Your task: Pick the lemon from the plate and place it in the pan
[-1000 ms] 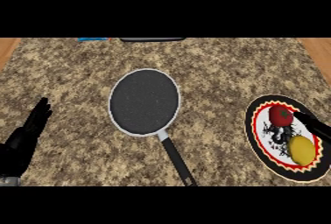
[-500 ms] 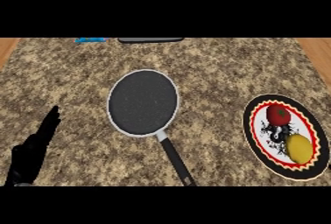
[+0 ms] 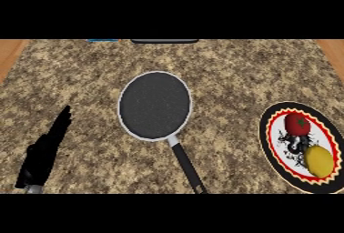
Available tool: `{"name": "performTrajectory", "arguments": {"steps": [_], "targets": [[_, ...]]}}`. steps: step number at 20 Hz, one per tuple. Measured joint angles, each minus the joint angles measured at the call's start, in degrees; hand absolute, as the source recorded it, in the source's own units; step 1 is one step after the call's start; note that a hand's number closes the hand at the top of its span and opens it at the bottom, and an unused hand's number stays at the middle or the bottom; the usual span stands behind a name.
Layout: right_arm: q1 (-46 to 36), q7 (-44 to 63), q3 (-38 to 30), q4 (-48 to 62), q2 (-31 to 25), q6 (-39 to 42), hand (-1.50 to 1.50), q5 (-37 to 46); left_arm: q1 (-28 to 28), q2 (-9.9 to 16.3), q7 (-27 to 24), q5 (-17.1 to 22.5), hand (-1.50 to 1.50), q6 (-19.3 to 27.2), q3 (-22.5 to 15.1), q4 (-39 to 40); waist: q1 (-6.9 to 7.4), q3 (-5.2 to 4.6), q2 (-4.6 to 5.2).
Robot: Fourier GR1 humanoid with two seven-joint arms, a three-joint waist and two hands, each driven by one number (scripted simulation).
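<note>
A yellow lemon [image 3: 320, 160] lies on the near part of a plate [image 3: 272, 138] with a black rim and a red and white pattern, at the right edge of the counter. A red tomato [image 3: 297, 124] sits on the same plate, just behind the lemon. The dark pan [image 3: 155, 104] with a pale rim rests in the middle of the counter, its black handle [image 3: 187, 168] pointing toward me. My left hand [image 3: 44, 153] shows at the lower left, fingers straight and pointing away, well left of the pan. My right hand is out of view.
The speckled granite counter [image 3: 228, 73] has wooden edges at the far left and far right. A dark flat object [image 3: 164, 41] and a small blue item [image 3: 102, 40] lie along the back edge.
My left hand has shifted a little to the right and up. My right hand, seen at the right edge by the plate one second ago, has left the view.
</note>
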Motion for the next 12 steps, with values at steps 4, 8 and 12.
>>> {"name": "performTrajectory", "arguments": {"steps": [4, 8, 12], "targets": [[-3.99, 8.65, -1.99, -2.76, -6.67, 6.47, -1.5, -4.01, 0.77, -0.36, 0.78, -0.6, 0.0, -0.2, -0.46, -1.67, 0.9, 0.07, -0.01], [-9.84, 12.88, -2.37, -0.49, -10.83, 10.6, -1.5, -7.63, -0.26, -1.51, 0.61, -1.77, 0.0, -0.27, -0.59, -0.29, 1.21, 0.12, 0.08], [-14.95, 14.99, -0.57, 3.31, -13.05, 13.52, -1.5, -11.01, -1.18, -2.45, 1.03, -2.44, 0.0, -0.66, -0.86, -0.19, 1.46, 0.16, 0.13]]}}
